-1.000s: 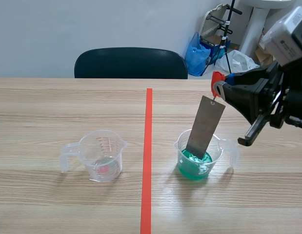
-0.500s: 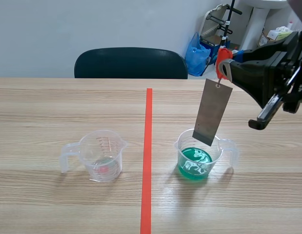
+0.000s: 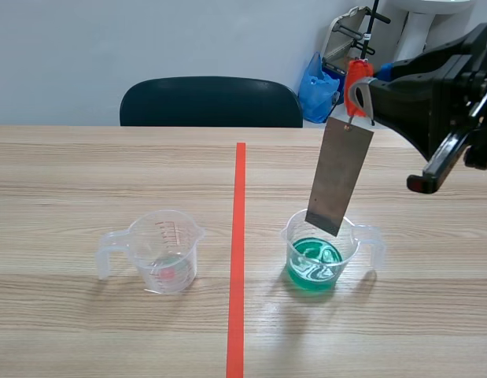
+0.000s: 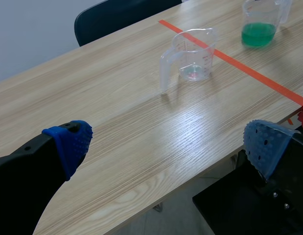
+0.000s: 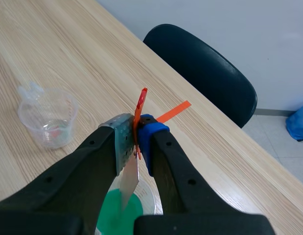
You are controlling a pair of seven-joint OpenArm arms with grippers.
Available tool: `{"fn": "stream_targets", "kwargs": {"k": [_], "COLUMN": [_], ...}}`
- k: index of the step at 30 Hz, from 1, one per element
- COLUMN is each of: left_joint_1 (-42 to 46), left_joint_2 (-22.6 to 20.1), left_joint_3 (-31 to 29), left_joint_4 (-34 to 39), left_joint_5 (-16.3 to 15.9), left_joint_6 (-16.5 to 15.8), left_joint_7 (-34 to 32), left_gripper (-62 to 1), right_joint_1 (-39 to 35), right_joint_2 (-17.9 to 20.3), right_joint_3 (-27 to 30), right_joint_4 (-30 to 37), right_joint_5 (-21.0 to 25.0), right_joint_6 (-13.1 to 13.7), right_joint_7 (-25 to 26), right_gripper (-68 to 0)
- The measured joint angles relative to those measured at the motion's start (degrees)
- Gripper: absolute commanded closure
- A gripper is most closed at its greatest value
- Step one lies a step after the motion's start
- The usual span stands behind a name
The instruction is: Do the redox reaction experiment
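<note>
While your right claw (image 5: 136, 142) is pinching the red clip (image 5: 140, 105), the plate (image 3: 337, 177) is dangling. You are risking bumping the cup (image 3: 347, 246).

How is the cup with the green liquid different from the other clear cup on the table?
The green cup holds green liquid in its lower part; the other cup looks almost empty. A metal strip hangs over the green cup, with its lower end near the rim; nothing hangs over the other cup. The two cups' handles point away from each other. Both are clear plastic measuring cups with a handle and a spout, and both stand upright.
</note>
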Motion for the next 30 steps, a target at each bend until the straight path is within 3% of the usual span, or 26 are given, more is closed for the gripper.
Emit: {"fn": "stream_targets", "kwargs": {"k": [26, 30], "left_joint_1": [0.00, 0.00], "left_joint_2": [0.00, 0.00], "left_joint_3": [0.00, 0.00], "left_joint_4": [0.00, 0.00], "left_joint_5": [0.00, 0.00], "left_joint_6": [0.00, 0.00], "left_joint_7": [0.00, 0.00], "left_gripper": [-62.3, -62.3], "right_joint_1": [0.00, 0.00], "right_joint_2": [0.00, 0.00], "right_joint_3": [0.00, 0.59], "right_joint_4": [0.22, 0.22], "right_joint_5": [0.00, 1.79], "right_joint_6": [-0.02, -0.02], "right_joint_7": [-1.84, -1.84], "right_gripper": [-0.6, -0.6]}}
